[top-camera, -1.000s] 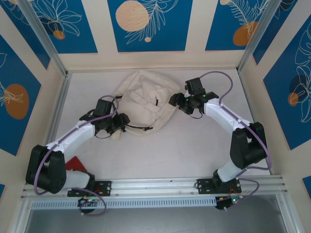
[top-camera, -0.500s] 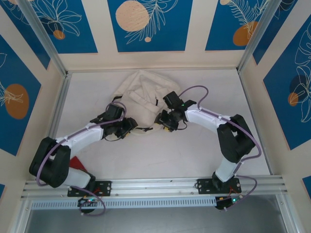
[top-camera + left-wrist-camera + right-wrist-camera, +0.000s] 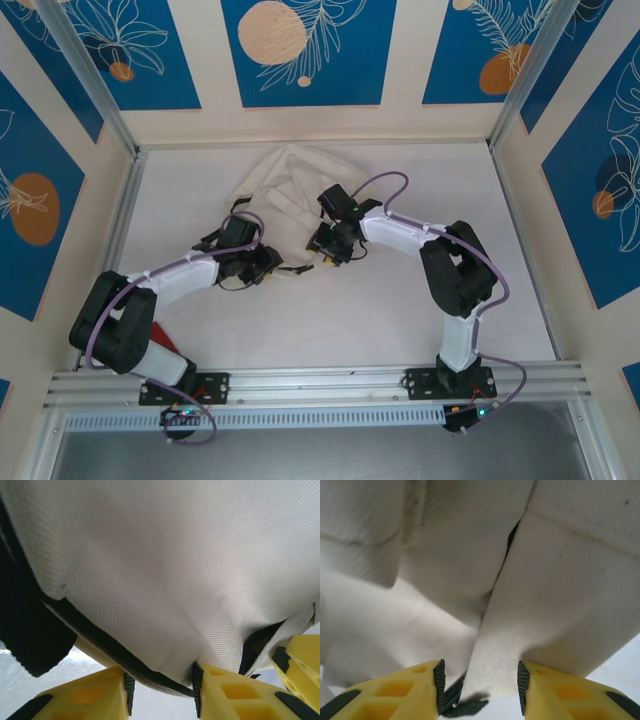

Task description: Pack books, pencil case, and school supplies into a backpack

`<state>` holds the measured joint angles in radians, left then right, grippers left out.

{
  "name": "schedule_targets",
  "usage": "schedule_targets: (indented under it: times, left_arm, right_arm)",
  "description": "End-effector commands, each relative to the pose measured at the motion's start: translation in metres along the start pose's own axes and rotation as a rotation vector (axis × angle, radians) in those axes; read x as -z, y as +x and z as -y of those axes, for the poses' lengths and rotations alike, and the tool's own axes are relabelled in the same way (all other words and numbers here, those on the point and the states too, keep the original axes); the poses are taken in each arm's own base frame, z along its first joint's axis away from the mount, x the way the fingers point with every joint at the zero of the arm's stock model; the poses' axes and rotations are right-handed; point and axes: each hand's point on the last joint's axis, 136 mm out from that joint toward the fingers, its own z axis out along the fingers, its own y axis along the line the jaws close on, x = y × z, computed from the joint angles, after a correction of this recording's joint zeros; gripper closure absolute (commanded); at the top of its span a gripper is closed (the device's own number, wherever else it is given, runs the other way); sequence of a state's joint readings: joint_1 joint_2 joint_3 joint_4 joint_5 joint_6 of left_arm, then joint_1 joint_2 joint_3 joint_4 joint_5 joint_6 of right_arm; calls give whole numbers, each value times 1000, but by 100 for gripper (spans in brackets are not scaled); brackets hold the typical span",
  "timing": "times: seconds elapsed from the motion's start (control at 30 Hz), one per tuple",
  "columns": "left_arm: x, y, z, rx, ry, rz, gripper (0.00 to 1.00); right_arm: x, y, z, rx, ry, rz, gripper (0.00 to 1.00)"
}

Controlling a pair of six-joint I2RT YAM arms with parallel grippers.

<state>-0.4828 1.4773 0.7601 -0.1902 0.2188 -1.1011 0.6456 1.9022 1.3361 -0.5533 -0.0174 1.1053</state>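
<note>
White tabletop (image 3: 420,300) carries the whole business. The backpack (image 3: 285,180) lies slumped and flat on it, toward 11 o'clock from the table's middle. It looks closed or collapsed, so I judge nothing can go in until its mouth is pulled apart.

That would explain the arms. Both reach in to the bag's near edge. The left gripper (image 3: 272,266) is at its 7 o'clock corner and the right gripper (image 3: 322,245) at its 5 o'clock corner, the two close beside each other.

In the left wrist view the yellow fingers (image 3: 235,700) stand partly apart, straddling the black-trimmed hem (image 3: 100,645). Cloth fills the gap, but I cannot tell whether it is truly pinched. In the right wrist view the jaws are likewise half apart around a cream flap (image 3: 495,665), with a dark tab (image 3: 467,707) by the left pad. Again I cannot call it a grip.

A red thing (image 3: 158,335) peeks out by the left arm's base at 8 o'clock.
</note>
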Motion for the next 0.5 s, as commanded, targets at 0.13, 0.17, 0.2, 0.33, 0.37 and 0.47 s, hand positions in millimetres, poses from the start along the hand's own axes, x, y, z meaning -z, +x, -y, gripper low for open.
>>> schedule_targets:
  times: [0.13,0.17,0.2,0.33,0.37,0.47]
  left_arm:
    - [-4,-2,-3,-1,-10,22,55]
    - [-5,-2,-3,-4,-8,20,53]
    - [-5,-2,-2,-5,-5,21,52]
    - [-5,-4,4,-11,16,24,46]
    - [-5,-5,5,-13,19,26,45]
    - [-7,-6,6,-11,18,25,44]
  right_arm:
    - [-14,4,17,-50,107,-18,54]
    - [-15,5,17,-52,114,-20,56]
    - [-16,4,19,-53,119,-19,59]
    - [-14,7,22,-57,120,-13,72]
    - [-12,7,22,-56,114,-6,76]
    - [-6,8,21,-48,82,8,86]
